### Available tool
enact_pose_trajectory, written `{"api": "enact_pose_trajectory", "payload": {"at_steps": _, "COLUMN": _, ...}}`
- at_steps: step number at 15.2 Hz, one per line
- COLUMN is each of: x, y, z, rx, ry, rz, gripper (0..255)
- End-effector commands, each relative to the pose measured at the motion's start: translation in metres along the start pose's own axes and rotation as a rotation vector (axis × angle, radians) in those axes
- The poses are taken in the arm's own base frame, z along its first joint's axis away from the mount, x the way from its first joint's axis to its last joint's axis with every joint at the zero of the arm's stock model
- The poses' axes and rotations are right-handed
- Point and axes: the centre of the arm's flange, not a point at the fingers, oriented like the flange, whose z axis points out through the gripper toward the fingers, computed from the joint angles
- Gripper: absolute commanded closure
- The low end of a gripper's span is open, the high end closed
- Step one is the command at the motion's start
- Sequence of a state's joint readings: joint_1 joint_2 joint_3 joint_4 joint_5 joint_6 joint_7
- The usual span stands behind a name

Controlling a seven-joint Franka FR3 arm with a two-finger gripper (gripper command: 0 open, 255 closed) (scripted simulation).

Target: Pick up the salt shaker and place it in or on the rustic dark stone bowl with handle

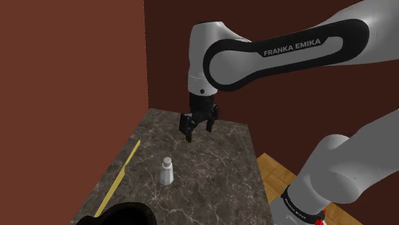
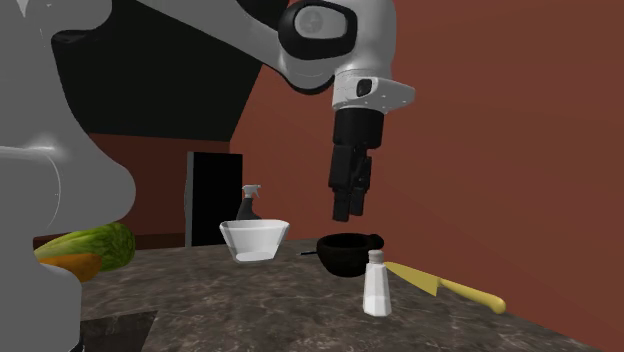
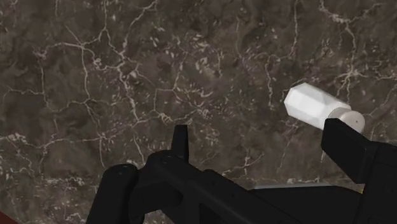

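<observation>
Our gripper (image 1: 198, 132) hangs open and empty mid-frame in the shoulder view; the salt shaker (image 1: 166, 172) stands apart, lower left.

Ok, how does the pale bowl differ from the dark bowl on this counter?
The pale bowl is translucent with straight flaring sides; the dark bowl is black and rounded. The dark bowl sits lower and has a handle; the pale bowl has none. Both stand upright on the marble counter.
</observation>
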State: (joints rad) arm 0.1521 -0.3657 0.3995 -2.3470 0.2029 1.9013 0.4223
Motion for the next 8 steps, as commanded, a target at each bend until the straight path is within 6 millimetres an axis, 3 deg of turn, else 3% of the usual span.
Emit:
{"api": "enact_pose_trajectory", "payload": {"at_steps": 1, "x": 0.007, "y": -0.025, "z": 0.01, "rx": 0.002, "ry": 0.002, "rz": -0.001, "gripper": 0}}
{"api": "enact_pose_trajectory", "payload": {"at_steps": 8, "x": 0.027, "y": -0.11, "z": 0.035, "rx": 0.004, "ry": 0.009, "rz": -0.005, "gripper": 0}}
